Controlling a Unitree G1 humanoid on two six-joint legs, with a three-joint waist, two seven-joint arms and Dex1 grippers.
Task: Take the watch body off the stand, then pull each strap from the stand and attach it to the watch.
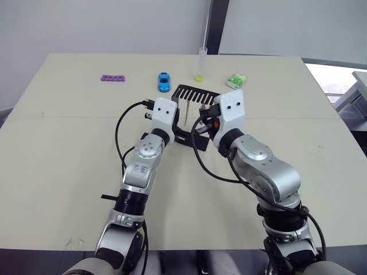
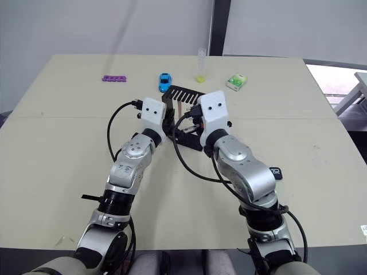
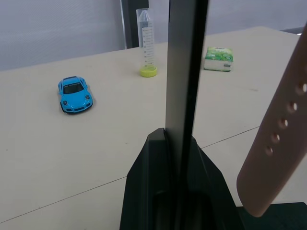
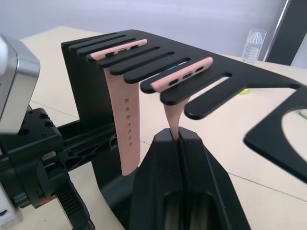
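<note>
While both arms reach over the beige table point(image 1: 69, 172), the two grippers meet at the black bent sheet-metal stand point(image 4: 158, 57) near the table's middle. The left gripper point(image 3: 178, 143) is clenched on the stand's upright, its fingers pressed against either side of the thin black plate. The right gripper point(image 4: 178, 139) is clenched on the lower end of a pinkish-tan strap point(image 4: 175, 112) that hangs from a slot in the comb-slotted top arm. A second pinkish-tan strap point(image 4: 125, 129), with a row of small holes, hangs free from a slot closer to the upright. Count: two straps, both still on the stand. A small black object point(image 2: 276, 172) lies on the table beside the right forearm; whether it is the watch body cannot be told.

Beyond the stand stand four other items: a purple knobbly strip point(image 1: 113, 78) far to the left, one blue toy car point(image 3: 74, 94), one clear graduated tube with a yellow-green cap point(image 3: 146, 43) standing cap-down, and one green-white packet point(image 3: 218, 58) to the right. The tube bears printed graduation marks; the figures are too small to read. The packet's print is illegible.
</note>
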